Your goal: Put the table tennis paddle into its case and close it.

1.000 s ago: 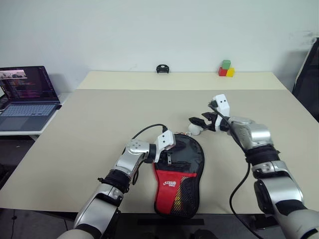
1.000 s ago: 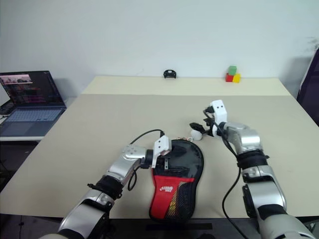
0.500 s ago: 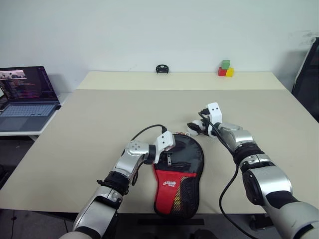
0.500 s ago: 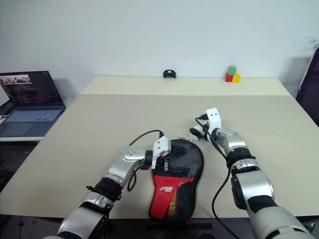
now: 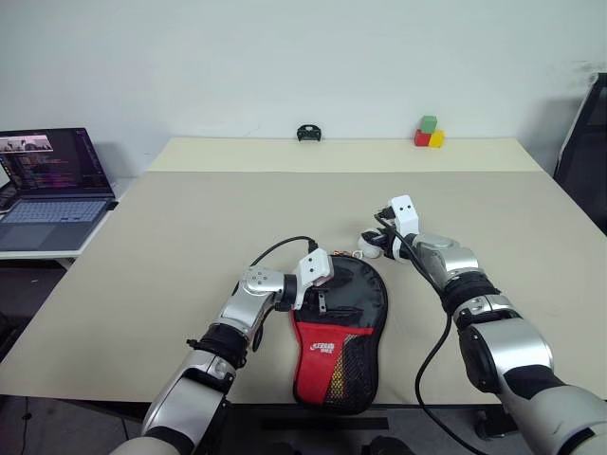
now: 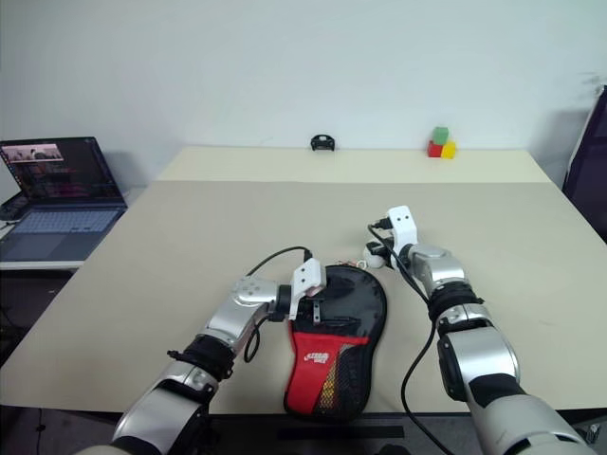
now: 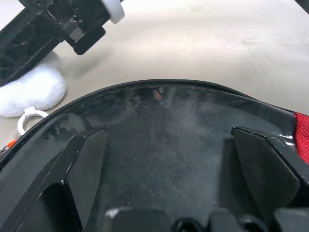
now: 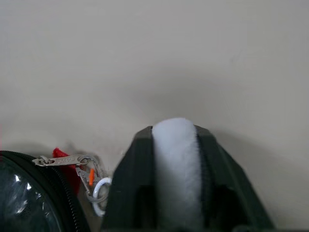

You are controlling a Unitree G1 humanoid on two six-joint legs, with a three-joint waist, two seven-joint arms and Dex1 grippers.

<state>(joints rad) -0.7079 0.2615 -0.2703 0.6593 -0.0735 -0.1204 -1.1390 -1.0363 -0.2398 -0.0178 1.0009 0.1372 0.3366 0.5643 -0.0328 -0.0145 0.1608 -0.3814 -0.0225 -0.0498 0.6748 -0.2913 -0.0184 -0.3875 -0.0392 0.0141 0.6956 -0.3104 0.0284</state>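
Observation:
The case (image 5: 340, 327), black at its round end and red with mesh and a white logo at its narrow end, lies flat near the table's front edge. The paddle is hidden from view. My left gripper (image 5: 321, 300) reaches in from the left and hovers open over the case's black round part (image 7: 164, 159), one finger (image 7: 89, 150) on each side. My right gripper (image 5: 373, 245) sits at the case's far right rim, shut on the white ball charm (image 8: 175, 159). Beside the charm I see the metal zipper pull (image 8: 63, 159) and a ring (image 8: 99, 191).
The beige table (image 5: 190, 218) stretches wide to the left, right and back of the case. An open laptop (image 5: 52, 180) stands on a side table at the left. A small black object (image 5: 307, 132) and coloured blocks (image 5: 430, 133) sit along the far edge.
My right gripper came down and in toward the case's rim and shut on the white ball charm. The left arm and the case stayed put.

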